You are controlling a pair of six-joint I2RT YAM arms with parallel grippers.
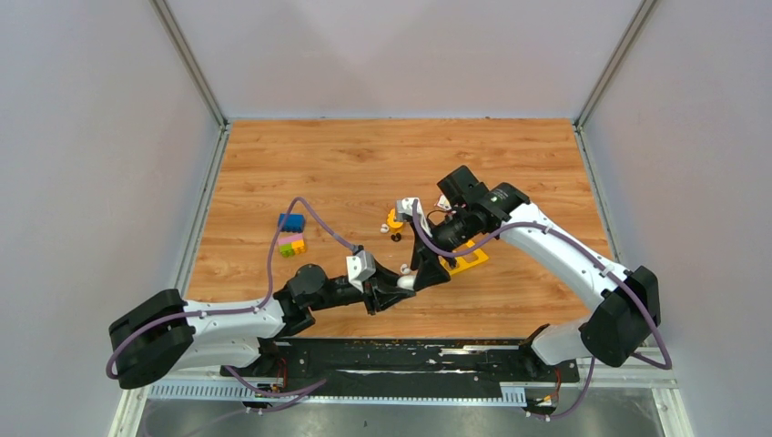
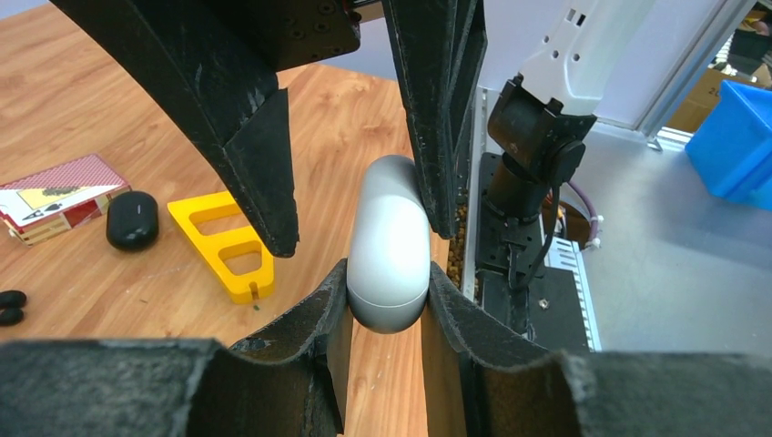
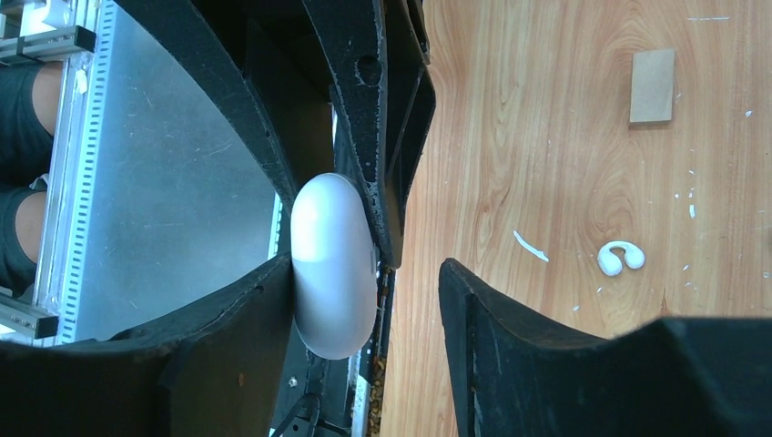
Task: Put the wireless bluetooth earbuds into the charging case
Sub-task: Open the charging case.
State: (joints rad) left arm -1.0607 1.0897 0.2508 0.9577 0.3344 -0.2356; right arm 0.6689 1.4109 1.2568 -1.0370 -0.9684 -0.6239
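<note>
My left gripper point(image 2: 387, 284) is shut on a closed white charging case point(image 2: 390, 244) and holds it above the table near the front edge. My right gripper point(image 3: 408, 273) is open around the same case point(image 3: 332, 266), with one finger touching it and the other well clear. In the top view both grippers point(image 1: 410, 279) point(image 1: 425, 266) meet at the case point(image 1: 406, 281). Two white earbuds lie on the wood. One black earbud lies at the far left of the left wrist view. A black charging case point(image 2: 133, 219) lies shut beside the yellow triangle point(image 2: 228, 246).
A playing-card box point(image 2: 59, 196) lies by the black case. A small tan block point(image 3: 653, 86) lies on the wood. Coloured toy blocks point(image 1: 291, 235) sit left of centre. The table's front rail point(image 1: 401, 355) is just below the grippers.
</note>
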